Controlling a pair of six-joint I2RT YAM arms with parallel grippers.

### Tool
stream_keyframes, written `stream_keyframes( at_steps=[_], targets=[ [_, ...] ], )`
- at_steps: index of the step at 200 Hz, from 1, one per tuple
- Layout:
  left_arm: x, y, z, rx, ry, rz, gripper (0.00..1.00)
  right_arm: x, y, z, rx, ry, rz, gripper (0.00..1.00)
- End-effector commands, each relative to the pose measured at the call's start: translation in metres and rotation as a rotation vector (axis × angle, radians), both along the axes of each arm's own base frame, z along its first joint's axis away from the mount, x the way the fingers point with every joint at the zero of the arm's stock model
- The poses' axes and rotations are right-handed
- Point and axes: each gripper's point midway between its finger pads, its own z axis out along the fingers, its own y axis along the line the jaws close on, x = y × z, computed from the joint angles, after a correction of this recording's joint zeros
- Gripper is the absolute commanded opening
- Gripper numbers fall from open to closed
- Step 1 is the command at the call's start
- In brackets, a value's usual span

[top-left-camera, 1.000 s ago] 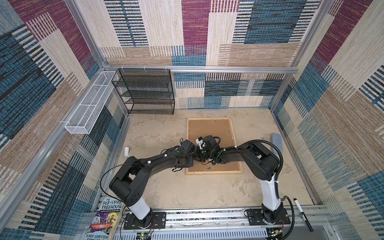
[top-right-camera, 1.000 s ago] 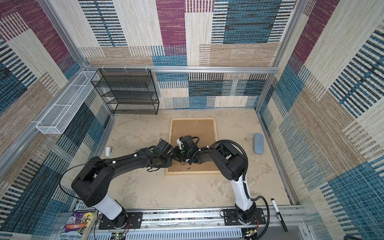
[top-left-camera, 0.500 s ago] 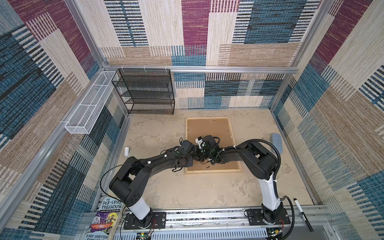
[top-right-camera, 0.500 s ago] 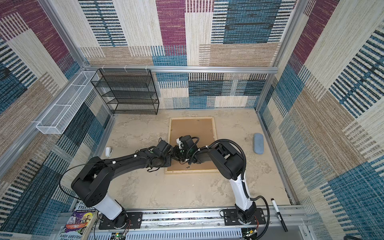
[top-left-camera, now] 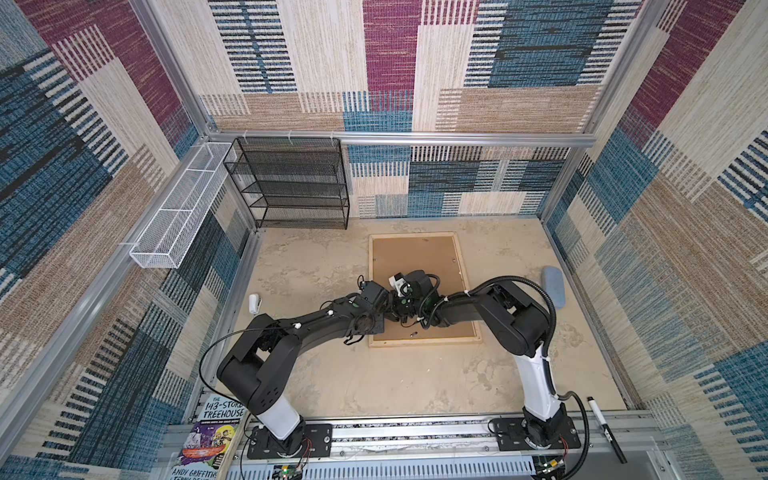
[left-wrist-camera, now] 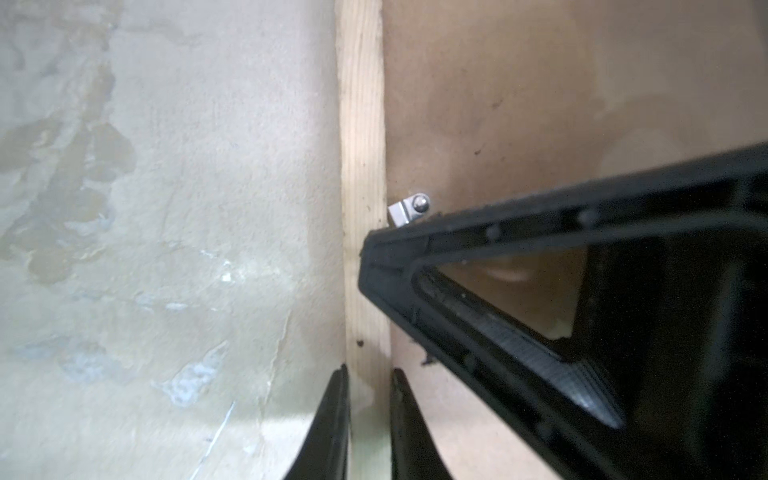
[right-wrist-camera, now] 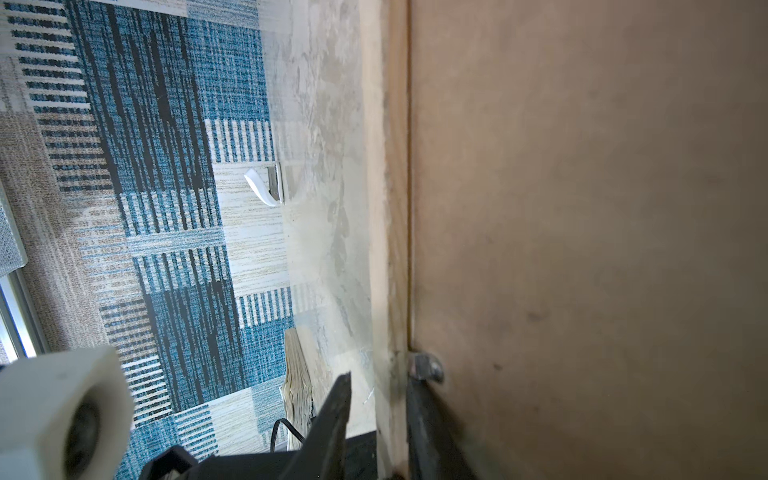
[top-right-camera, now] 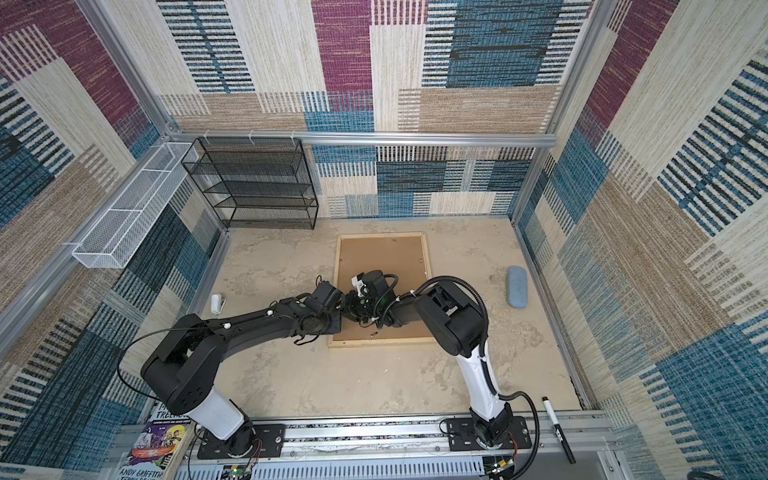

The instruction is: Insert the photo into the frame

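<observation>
1. Brown hardboard backing (right-wrist-camera: 582, 208) fills most of what my right wrist camera gives me. It sits inside the pale wood rail of the frame (right-wrist-camera: 386, 208), which lies back-up on the counter (right-wrist-camera: 324, 166). My right tool (right-wrist-camera: 378, 378) straddles that rail at a narrow setting, its inner finger (right-wrist-camera: 419, 415) up against a small metal tab (right-wrist-camera: 426, 368) at the board's edge. I cannot tell whether it pinches the wood or only brackets it
2. From the left wrist camera I see the same rail running away between the two fingertips of my left tool (left-wrist-camera: 368, 374). One is on the counter side and one on the backing side, both tight to the wood, so it is clamped on the frame. Further along the rail, a finger (left-wrist-camera: 498, 249) of the right tool crosses over the board and partly covers the metal tab
3. In both top views the frame (top-left-camera: 424, 343) (top-right-camera: 380, 343) lies flat near the middle of the counter, backing up, long sides running away from the arm bases. Both arms reach in, and the tools meet close together at its left rail, nearer the near corner than the far one. A black mesh rack (top-left-camera: 299, 183) stands against the back wall, well apart from the frame. A grey-blue pad (top-left-camera: 555, 286) lies by the right wall and a small white object (top-left-camera: 254, 302) by the left wall
</observation>
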Motion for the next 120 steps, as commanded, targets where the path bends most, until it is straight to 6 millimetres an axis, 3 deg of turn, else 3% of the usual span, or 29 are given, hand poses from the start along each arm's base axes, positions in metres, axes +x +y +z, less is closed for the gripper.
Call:
stream_keyframes(
  at_steps=[1, 69, 90, 120],
  targets=[
    [-0.018, -0.012, 0.005, -0.062, 0.082, -0.062, 0.0, 0.018, -0.017, 0.002, -0.076, -0.166, -0.084, 0.3],
    [-0.002, -0.007, 0.019, -0.018, 0.036, -0.076, 0.0, 0.01, -0.029, 0.05, -0.066, -0.292, -0.035, 0.33],
    [-0.002, -0.005, 0.021, -0.003, 0.032, -0.075, 0.05, 0.02, -0.04, 0.059, -0.086, -0.318, -0.058, 0.33],
    [-0.003, -0.001, 0.022, 0.007, 0.026, -0.075, 0.14, 0.045, -0.075, 0.069, -0.128, -0.367, -0.128, 0.34]
  ],
)
